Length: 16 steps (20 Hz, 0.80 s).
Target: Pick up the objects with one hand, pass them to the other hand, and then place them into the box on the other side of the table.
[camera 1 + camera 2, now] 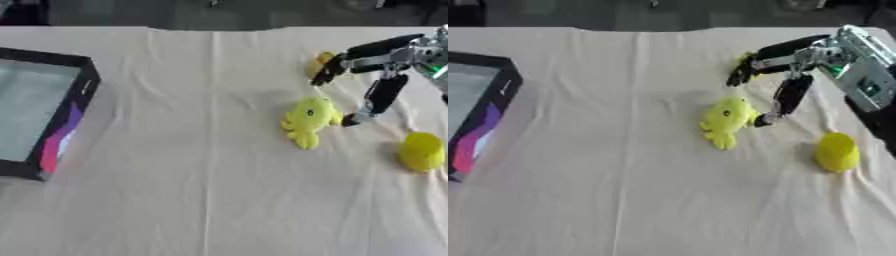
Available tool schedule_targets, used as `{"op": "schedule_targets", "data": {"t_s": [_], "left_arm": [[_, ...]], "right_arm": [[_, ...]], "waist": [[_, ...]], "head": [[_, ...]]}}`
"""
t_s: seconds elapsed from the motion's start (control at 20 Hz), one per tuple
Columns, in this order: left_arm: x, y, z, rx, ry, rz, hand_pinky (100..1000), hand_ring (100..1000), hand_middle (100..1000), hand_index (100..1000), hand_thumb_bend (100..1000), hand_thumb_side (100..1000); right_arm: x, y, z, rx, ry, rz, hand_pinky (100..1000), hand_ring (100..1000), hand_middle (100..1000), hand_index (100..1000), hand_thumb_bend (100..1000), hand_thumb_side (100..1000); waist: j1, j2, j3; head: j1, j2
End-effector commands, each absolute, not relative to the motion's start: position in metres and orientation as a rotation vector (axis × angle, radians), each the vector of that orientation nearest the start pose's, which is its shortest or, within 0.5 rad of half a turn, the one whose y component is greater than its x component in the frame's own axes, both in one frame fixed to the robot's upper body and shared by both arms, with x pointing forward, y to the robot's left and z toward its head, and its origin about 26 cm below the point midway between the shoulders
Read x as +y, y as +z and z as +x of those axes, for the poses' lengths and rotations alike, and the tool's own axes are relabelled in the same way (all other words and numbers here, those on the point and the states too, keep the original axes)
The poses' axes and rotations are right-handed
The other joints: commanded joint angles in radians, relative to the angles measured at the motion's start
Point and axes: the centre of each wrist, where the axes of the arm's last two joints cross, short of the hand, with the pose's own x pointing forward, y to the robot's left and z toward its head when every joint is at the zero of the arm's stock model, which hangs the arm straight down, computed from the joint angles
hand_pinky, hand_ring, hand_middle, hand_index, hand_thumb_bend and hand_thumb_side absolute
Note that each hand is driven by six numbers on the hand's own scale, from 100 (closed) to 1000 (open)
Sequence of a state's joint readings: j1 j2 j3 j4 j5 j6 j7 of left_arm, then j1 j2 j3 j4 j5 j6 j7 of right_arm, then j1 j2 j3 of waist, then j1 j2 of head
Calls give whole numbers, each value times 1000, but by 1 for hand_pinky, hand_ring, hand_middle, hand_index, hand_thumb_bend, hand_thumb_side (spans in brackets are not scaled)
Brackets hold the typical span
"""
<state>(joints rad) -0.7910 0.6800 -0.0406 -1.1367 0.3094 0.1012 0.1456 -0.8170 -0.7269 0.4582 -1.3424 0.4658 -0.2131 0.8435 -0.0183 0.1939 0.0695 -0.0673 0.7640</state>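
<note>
Nearest us, bare tablecloth point(219, 215) is lying ahead of the yellow plush toy point(309, 120), which we are finding just left of the right hand point(798, 75), fingers spread and empty, reaching down beside it.

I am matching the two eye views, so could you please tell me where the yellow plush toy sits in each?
Left eye view: yellow plush toy, right of centre.
Right eye view: nearer the middle, just right of centre.
Shared landmark: the right hand, its lower fingertip beside the toy's right edge.
</note>
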Motion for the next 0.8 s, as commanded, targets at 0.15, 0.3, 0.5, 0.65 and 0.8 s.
{"op": "schedule_targets", "data": {"t_s": [0.15,0.3,0.5,0.65,0.8], "left_arm": [[378,255,427,-1899,-111,417,897,795,794,839,771,595],[377,256,427,-1902,-109,413,897,795,794,839,770,597],[376,256,426,-1904,-111,408,897,795,795,839,769,599],[376,255,426,-1902,-112,406,898,795,795,838,768,601],[376,255,426,-1903,-114,405,898,795,795,838,767,601]], "right_arm": [[-284,216,429,-1131,1965,-503,905,866,826,901,476,201],[-286,208,434,-1133,1948,-522,904,864,824,899,476,209],[-287,200,437,-1138,1944,-545,893,843,782,847,449,188],[-289,197,438,-1166,1914,-570,878,814,695,764,358,120],[-290,196,439,-1208,1850,-593,860,774,587,668,222,100]], "waist": [[23,8,10],[26,15,14],[26,24,17],[25,28,18],[24,28,19]], "head": [[-18,-7],[-23,-12],[-26,-14],[-27,-14],[-31,-19]]}}
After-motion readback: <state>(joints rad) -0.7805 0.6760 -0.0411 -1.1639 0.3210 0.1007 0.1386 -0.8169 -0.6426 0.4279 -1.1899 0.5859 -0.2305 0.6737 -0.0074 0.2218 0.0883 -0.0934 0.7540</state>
